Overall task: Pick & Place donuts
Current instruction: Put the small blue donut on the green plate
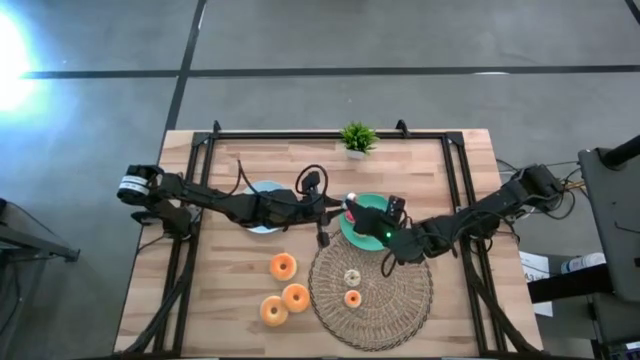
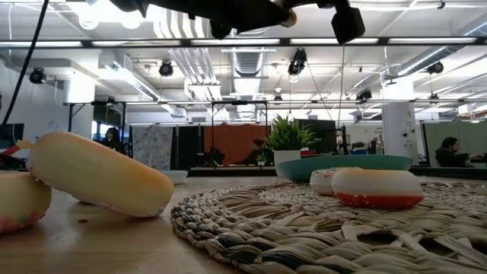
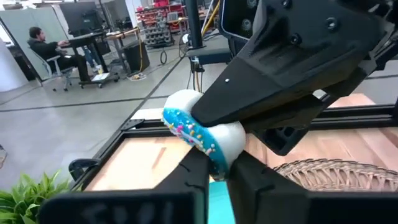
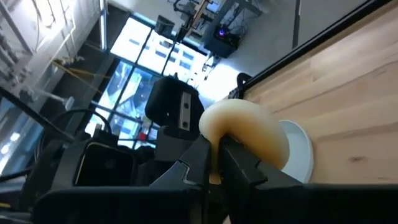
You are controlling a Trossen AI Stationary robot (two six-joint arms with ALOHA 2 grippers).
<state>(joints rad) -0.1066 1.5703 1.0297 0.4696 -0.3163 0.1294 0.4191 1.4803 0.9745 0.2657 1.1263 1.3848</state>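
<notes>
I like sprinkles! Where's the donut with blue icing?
The blue-iced donut is up in the air, pinched between both robot hands, just above the green plate beside the woven mat.

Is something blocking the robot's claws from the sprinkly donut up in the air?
Nothing visible does. The left gripper and the right gripper are each pinched on the sprinkled donut, held in the air.

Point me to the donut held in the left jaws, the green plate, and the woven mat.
Blue-iced donut (image 3: 202,134): left wrist view, on its sprinkled blue icing.
Green plate (image 1: 349,228): high view, on its rim at the left edge.
Woven mat (image 1: 385,310): high view, on bare weave near its lower right.
</notes>
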